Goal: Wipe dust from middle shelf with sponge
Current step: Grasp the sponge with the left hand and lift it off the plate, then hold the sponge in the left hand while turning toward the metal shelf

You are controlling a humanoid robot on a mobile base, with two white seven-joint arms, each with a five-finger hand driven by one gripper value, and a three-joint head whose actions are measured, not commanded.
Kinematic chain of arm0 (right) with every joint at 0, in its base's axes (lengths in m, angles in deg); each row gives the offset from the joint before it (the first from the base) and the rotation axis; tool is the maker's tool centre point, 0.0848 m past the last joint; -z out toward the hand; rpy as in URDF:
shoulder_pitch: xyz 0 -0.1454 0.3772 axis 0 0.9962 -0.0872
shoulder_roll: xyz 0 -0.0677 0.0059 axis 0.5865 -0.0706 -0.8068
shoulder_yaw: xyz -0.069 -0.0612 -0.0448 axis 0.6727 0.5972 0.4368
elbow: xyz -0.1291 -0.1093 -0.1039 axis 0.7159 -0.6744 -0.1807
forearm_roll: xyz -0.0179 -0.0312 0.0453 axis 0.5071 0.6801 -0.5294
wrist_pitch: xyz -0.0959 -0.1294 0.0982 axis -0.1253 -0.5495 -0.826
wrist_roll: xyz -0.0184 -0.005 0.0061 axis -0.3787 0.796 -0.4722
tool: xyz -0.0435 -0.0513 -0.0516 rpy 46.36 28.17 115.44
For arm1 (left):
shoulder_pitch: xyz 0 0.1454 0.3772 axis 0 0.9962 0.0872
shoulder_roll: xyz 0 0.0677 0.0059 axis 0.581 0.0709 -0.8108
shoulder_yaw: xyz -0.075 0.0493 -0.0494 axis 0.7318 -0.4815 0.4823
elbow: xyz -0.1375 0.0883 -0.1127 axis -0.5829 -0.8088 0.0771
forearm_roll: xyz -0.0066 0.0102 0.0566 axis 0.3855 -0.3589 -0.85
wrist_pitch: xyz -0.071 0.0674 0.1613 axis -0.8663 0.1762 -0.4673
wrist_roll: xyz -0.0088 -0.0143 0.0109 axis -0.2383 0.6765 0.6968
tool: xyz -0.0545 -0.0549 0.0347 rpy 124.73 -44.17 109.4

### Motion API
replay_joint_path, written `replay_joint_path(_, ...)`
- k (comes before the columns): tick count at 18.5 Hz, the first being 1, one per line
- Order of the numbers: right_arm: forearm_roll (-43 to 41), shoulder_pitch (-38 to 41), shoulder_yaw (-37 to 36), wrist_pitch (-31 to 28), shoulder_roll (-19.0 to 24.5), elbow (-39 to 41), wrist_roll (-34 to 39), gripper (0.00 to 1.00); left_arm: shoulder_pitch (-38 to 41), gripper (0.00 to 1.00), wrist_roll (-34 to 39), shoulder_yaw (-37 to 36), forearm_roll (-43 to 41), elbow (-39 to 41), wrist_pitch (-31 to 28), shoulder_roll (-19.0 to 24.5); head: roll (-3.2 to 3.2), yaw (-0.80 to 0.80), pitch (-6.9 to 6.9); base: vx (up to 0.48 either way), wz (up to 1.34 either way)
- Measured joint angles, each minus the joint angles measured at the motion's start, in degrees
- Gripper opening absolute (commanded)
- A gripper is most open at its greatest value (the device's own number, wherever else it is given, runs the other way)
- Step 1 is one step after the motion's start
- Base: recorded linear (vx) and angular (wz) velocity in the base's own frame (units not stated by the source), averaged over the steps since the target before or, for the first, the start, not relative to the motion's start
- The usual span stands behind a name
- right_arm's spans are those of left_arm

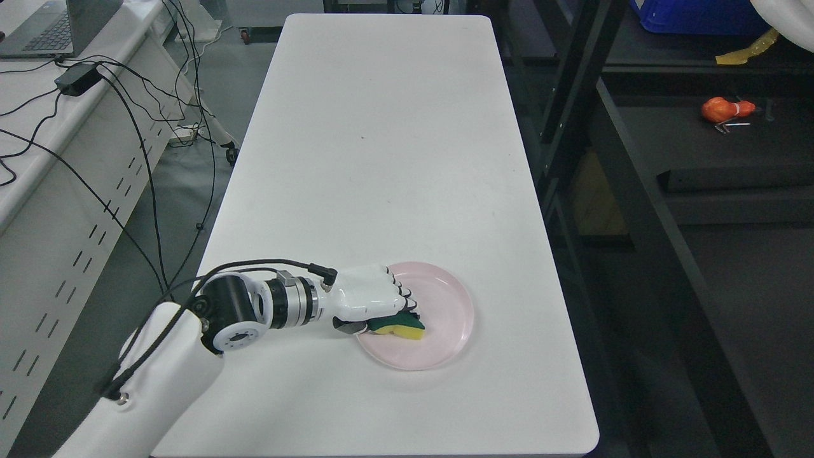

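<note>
A yellow sponge with a green scouring side (402, 326) lies on a pink plate (448, 318) near the front of the white table (381, 159). My left hand (381, 312) reaches in from the lower left and rests over the plate's left part, its fingers curled over the sponge and the thumb under it. The sponge's left end is hidden beneath the hand. The dark shelf unit (699, 146) stands to the right of the table.
An orange object (725, 109) and a small metal tool lie on a dark shelf at the right. A blue bin (693, 16) sits above it. At the left stands a desk with a laptop (54, 25), a power brick and hanging cables.
</note>
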Motion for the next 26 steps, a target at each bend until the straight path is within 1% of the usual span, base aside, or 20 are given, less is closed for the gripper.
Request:
replay_joint_path(1,0.00,0.00,0.00,0.00,0.00,0.00,0.00,1.00,0.25,0.00,-0.59,1.18,1.09,-0.09,0.37,-0.25,0.00,0.00,0.00,0.000,0.00)
replay_joint_path(3,0.00,0.00,0.00,0.00,0.00,0.00,0.00,1.00,0.56,0.00,-0.63,4.11,4.40,-0.16,0.67,-0.94,0.00,0.00,0.00,0.000,0.00)
replay_joint_path(6,0.00,0.00,-0.01,0.03,0.00,0.00,-0.03,1.00,1.21,0.00,-0.46,9.71,12.68,-0.30,0.38,-2.58,0.00,0.00,0.00,0.000,0.00)
replay_joint_path(9,0.00,-0.01,-0.01,0.05,0.00,0.00,-0.15,1.00,2.61,0.00,-0.13,16.11,22.16,-0.43,-4.84,-5.20,0.00,0.00,0.00,-0.011,0.00)
replay_joint_path(11,0.00,-0.01,-0.01,0.05,0.00,0.00,-0.23,1.00,3.51,0.01,0.53,21.39,28.85,-0.46,-10.62,-7.70,0.00,0.00,0.00,-0.055,-0.01)
replay_joint_path(13,0.00,-0.01,-0.01,0.06,0.00,0.00,-0.23,1.00,4.32,0.02,3.37,26.35,35.06,-0.50,-16.24,-9.67,0.00,0.00,0.00,-0.108,-0.04)
replay_joint_path(16,0.00,0.00,-0.01,0.06,0.00,0.00,-0.06,1.00,6.67,0.01,12.25,32.89,43.77,-0.52,-22.35,-12.26,0.00,0.00,0.00,-0.142,-0.08)
replay_joint_path(19,0.00,0.02,-0.01,0.05,0.00,0.00,0.02,1.00,9.33,0.01,20.85,37.63,49.33,-0.38,-24.69,-14.20,0.00,0.00,0.00,-0.176,-0.09)
replay_joint_path(20,0.00,0.03,0.00,0.06,0.00,0.00,0.03,1.00,10.34,0.01,22.64,39.06,50.92,-0.15,-25.64,-14.80,0.00,0.00,0.00,-0.177,-0.05)
replay_joint_path(22,0.00,-0.01,0.00,0.06,0.00,0.00,0.05,1.00,12.38,0.01,24.42,41.33,53.48,0.58,-27.00,-15.74,0.00,0.00,0.00,-0.210,0.08)
replay_joint_path(26,0.00,-0.01,0.00,0.06,0.00,0.00,0.09,1.00,15.89,0.01,25.52,44.66,56.61,2.21,-27.31,-17.11,0.00,0.00,0.00,-0.236,0.20)
